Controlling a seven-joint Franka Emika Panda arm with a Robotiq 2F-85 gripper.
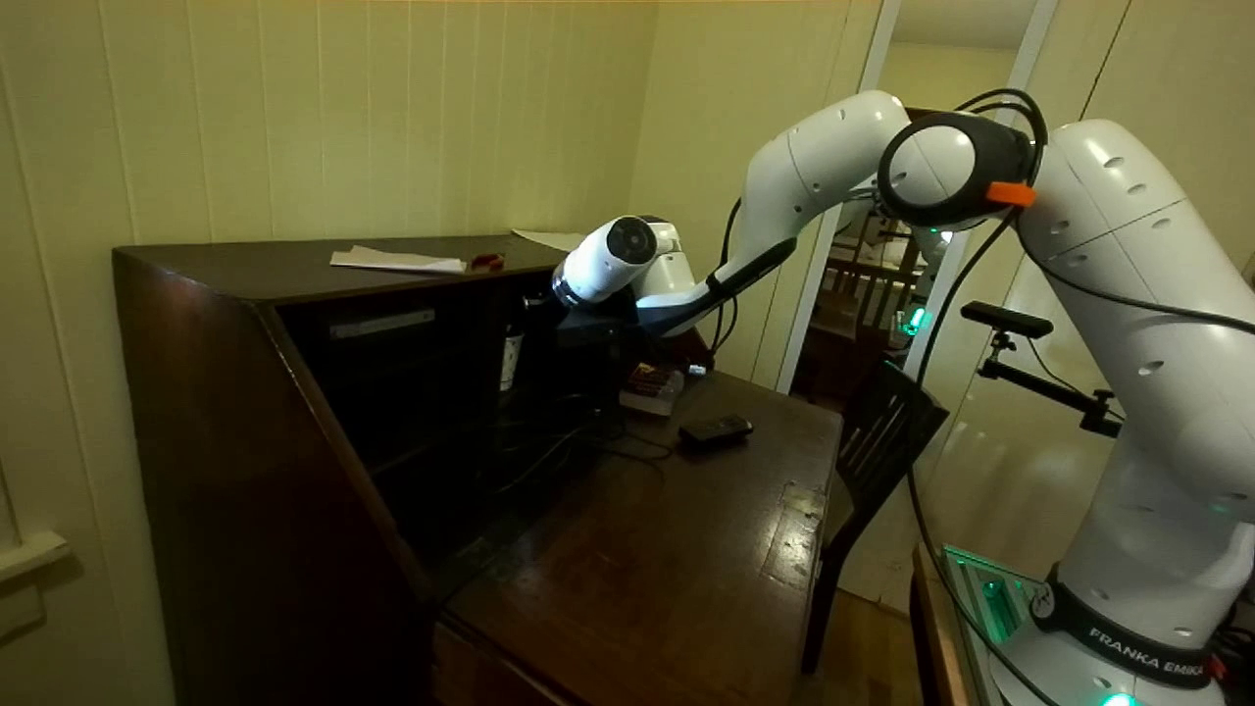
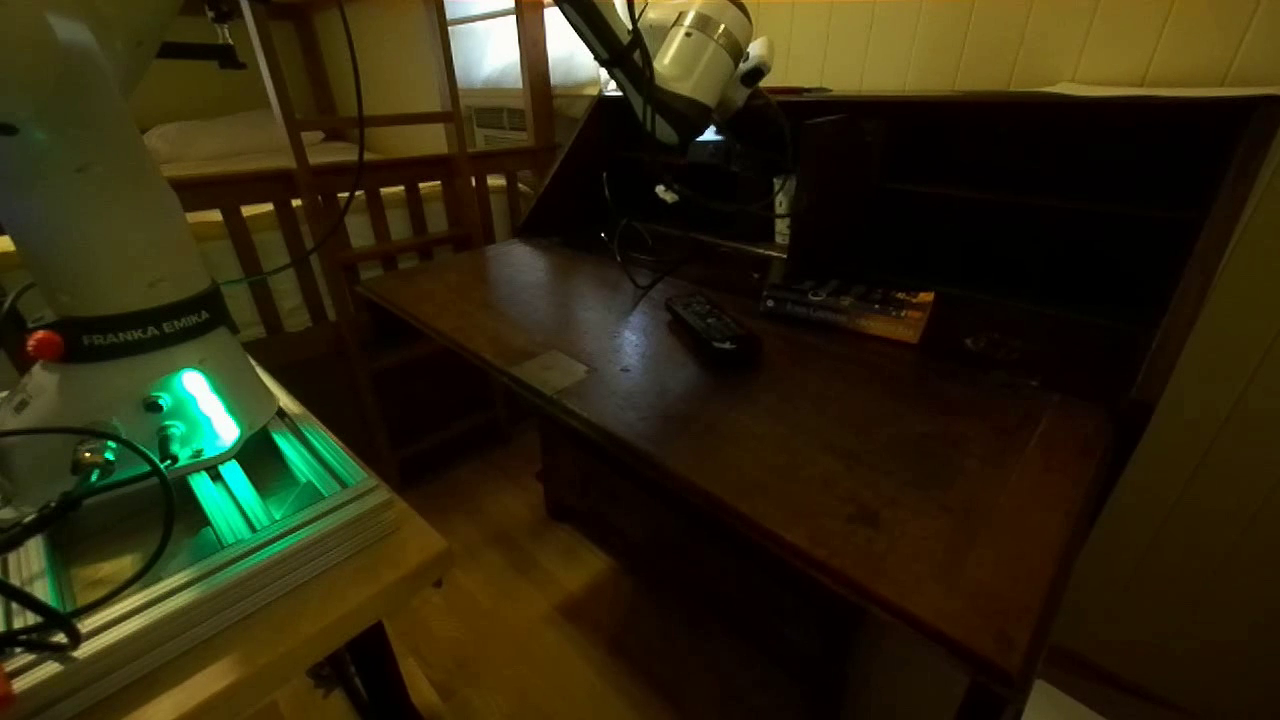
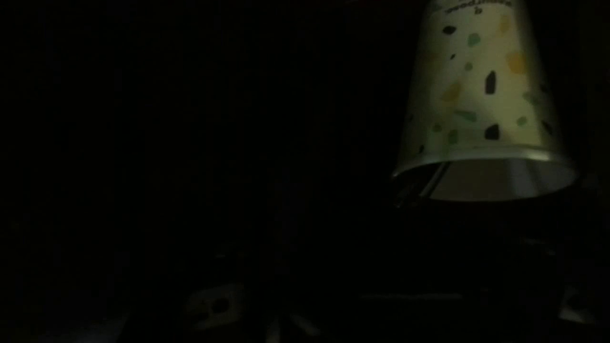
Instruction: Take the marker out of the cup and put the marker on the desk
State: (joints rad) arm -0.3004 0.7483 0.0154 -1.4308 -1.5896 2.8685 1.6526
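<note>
Pale panelled walls [image 1: 392, 118] are set behind the dark desk [image 1: 637, 569], whose shelved recess [image 1: 441, 412] is sunk in shadow. In an exterior view the gripper [image 1: 537, 306] is held at this recess, presumably because the cup [image 3: 481, 90] is kept inside and must be reached from the front. The gripper is spread fully open in such darkness. In the wrist view the cup is found at two o'clock, its mouth turned toward six and its lettering [image 3: 479, 7] inverted; the view is judged upside down and the cup upright, as would be needed for a thin dark shaft, taken to be the marker [image 3: 434, 180], to be kept in it. The shaft is tilted at the mouth's nine o'clock side. A remote control [image 1: 716, 429] is placed at four o'clock from the gripper; the marker would best be laid apart from it.
</note>
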